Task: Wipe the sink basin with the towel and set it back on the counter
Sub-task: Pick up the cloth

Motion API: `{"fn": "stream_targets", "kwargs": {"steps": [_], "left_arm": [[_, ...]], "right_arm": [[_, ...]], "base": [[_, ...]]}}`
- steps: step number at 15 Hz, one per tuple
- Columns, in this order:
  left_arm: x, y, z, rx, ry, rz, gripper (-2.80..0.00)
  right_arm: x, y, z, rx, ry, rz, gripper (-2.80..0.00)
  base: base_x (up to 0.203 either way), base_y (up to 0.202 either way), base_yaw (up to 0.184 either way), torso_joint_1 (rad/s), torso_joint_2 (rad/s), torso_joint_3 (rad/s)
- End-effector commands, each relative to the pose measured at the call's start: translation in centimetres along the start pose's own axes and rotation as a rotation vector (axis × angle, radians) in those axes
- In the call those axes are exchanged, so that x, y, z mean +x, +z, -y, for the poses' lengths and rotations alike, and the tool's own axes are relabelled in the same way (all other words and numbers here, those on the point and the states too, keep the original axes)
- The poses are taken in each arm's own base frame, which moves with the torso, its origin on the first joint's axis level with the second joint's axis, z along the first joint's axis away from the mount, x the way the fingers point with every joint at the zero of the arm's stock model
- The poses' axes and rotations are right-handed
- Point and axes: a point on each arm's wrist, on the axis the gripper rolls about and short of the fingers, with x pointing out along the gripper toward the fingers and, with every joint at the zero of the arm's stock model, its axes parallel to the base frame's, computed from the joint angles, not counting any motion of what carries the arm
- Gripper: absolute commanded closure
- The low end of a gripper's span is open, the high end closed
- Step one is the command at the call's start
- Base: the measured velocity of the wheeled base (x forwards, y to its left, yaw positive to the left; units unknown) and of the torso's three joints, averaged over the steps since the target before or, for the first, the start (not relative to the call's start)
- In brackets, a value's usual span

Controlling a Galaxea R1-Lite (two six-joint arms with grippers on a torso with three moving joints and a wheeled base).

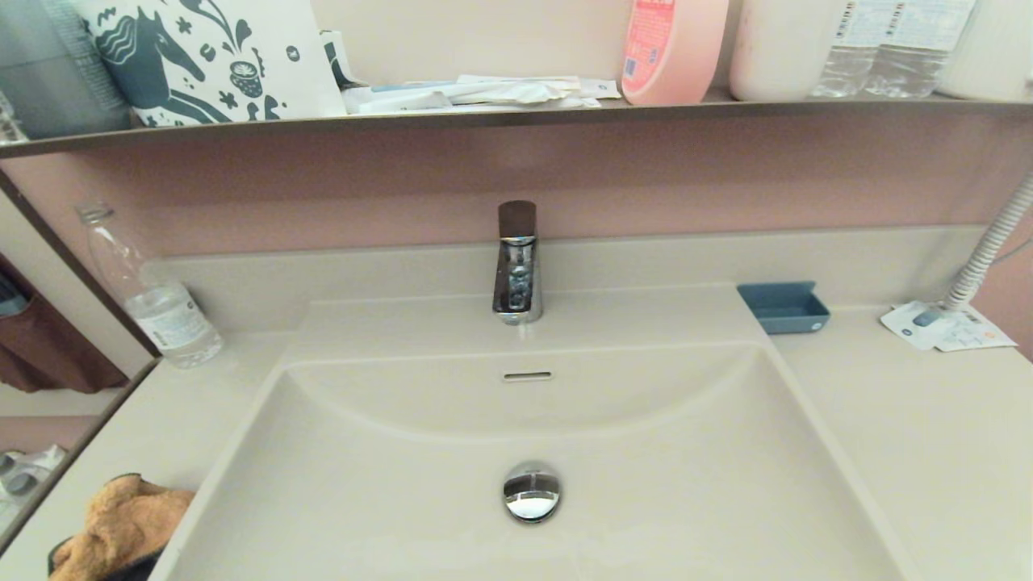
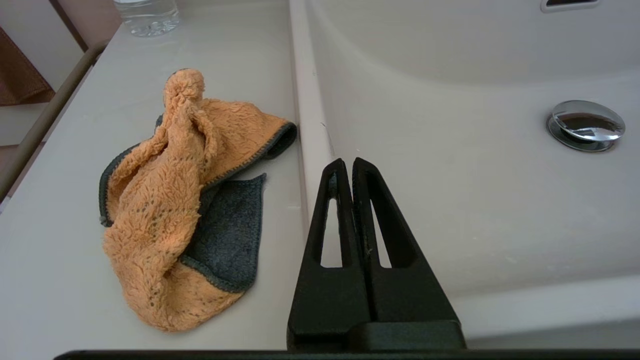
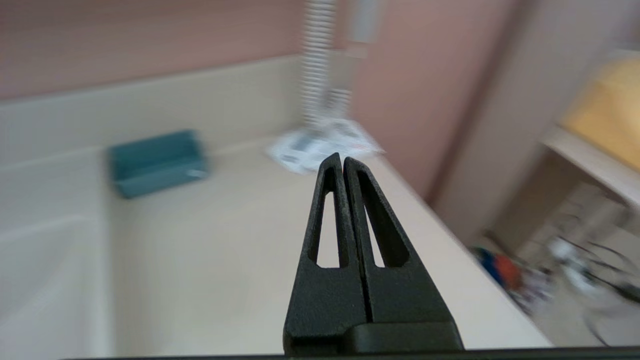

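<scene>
The orange-tan towel (image 1: 121, 524) lies crumpled on the counter (image 1: 161, 420) left of the sink basin (image 1: 403, 484), near the front edge. In the left wrist view the towel (image 2: 170, 210) shows a dark grey underside and lies apart from my left gripper (image 2: 349, 162), which is shut and empty over the basin's left rim (image 2: 312, 140). The chrome drain plug (image 1: 532, 491) sits mid-basin, with the overflow slot (image 1: 527, 376) on the back wall. My right gripper (image 3: 342, 159) is shut and empty above the right counter (image 3: 225, 240). Neither gripper shows in the head view.
A chrome tap (image 1: 516, 266) stands behind the basin. A clear water bottle (image 1: 153, 298) stands at the back left. A blue soap dish (image 1: 783, 307), paper packets (image 1: 944, 327) and a white ribbed hose (image 1: 989, 250) are at the right. A dark-edged shelf (image 1: 516, 117) holds bottles above.
</scene>
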Motion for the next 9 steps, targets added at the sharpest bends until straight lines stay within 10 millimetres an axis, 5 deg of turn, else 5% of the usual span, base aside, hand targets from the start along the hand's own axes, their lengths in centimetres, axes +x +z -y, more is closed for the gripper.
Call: {"fn": "stream_targets", "kwargs": {"steps": [1,4,9], "left_arm": [[0.0,0.0,0.0,0.0,-0.001,0.0,0.0],[0.0,0.0,0.0,0.0,0.0,0.0,0.0],[0.0,0.0,0.0,0.0,-0.001,0.0,0.0]], "right_arm": [[-4.7,-0.8,2.7,0.047,-0.066,0.098,0.0],[-7.8,-3.9,3.9,0.02,-0.122,0.069,0.0],[-8.9,-9.9,3.9,0.005,0.082,0.046,0.0]], "base": [[0.0,0.0,0.0,0.0,0.0,0.0],[0.0,0.0,0.0,0.0,0.0,0.0],[0.0,0.0,0.0,0.0,0.0,0.0]]}}
